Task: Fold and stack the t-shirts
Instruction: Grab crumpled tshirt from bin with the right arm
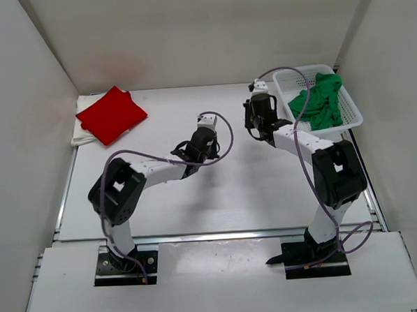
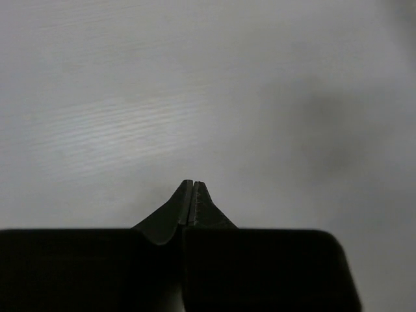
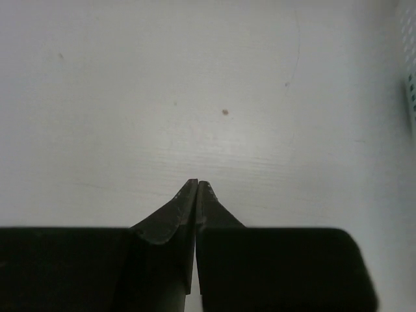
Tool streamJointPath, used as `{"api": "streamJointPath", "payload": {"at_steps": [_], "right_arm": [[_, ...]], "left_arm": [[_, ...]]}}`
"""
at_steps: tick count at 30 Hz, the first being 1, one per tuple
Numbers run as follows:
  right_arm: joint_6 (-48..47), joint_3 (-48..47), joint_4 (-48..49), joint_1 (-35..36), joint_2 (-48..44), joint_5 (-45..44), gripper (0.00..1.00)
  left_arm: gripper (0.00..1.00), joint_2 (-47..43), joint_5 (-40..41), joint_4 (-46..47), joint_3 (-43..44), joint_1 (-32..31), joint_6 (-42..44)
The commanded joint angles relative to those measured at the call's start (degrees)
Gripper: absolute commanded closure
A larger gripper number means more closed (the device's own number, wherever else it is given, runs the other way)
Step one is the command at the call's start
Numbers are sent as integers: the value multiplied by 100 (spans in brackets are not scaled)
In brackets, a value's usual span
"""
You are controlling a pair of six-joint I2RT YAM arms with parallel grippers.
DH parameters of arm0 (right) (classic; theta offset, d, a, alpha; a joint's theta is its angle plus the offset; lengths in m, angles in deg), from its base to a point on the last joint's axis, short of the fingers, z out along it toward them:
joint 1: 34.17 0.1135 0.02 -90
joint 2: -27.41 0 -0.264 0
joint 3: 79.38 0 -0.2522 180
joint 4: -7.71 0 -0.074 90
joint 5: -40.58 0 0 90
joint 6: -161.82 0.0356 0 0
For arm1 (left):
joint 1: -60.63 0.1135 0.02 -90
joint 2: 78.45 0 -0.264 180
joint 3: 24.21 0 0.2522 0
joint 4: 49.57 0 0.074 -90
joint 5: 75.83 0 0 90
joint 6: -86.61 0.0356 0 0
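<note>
White table (image 1: 238, 189) fills mid-frame. The left gripper (image 2: 192, 187) and right gripper (image 3: 197, 186) hover there, both pinched together and holding nothing. At upper left the red shirt (image 1: 112, 114) lies folded on the cream-white shirt (image 1: 82, 137). The green shirt (image 1: 319, 101) sits crumpled in the basket (image 1: 355, 118) at upper right, likely the last one to do.

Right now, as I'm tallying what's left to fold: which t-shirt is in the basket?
The green t-shirt, bunched in the white basket at the far right. The red t-shirt lies folded atop the cream-white t-shirt at the far left.

white table (image 1: 231, 197), plain white walls (image 1: 188, 31)
</note>
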Motion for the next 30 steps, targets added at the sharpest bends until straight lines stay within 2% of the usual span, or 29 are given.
{"api": "streamJointPath", "payload": {"at_steps": [1,3,5,6,8,9,10,11,13,16,18,21,30], "right_arm": [[-70,-798,-542,-352,-507,-457,100],[43,-1131,-1190,-819,-534,-711,100],[324,-1308,-1544,-1712,-438,-563,100],[517,-1387,-1684,-1917,-350,-371,100],[729,-1580,-1957,-2741,-113,-80,99],[808,-1651,-2010,-2997,27,95,92],[792,-1782,-2028,-3113,168,297,81],[661,-1870,-2072,-3271,282,359,76],[546,-2527,-2518,-3387,869,369,58],[335,-3433,-3143,-3553,1608,255,49],[229,-3698,-3285,-3606,1812,167,48],[115,-3787,-2961,-3580,1971,386,46],[167,-4806,-3548,-3484,2954,210,49]], "left_arm": [[95,-929,-1224,246,-331,-28,-900],[96,-1244,-1691,326,-674,112,-1086],[94,-1500,-1622,195,-912,148,-1174],[93,-1692,-1613,151,-1043,157,-1201],[87,-1887,-1849,238,-1307,209,-1280],[82,-1966,-1955,273,-1465,184,-1306],[77,-2106,-2025,273,-1623,149,-1333],[74,-2133,-2052,308,-1694,113,-1316],[65,-2265,-2079,195,-1966,-62,-1236],[57,-2449,-2236,291,-2483,-186,-1227],[55,-2598,-2368,396,-2766,-212,-1315],[55,-2704,-2430,440,-3109,-168,-1298],[55,-3021,-2492,414,-3224,140,-1192]]}}
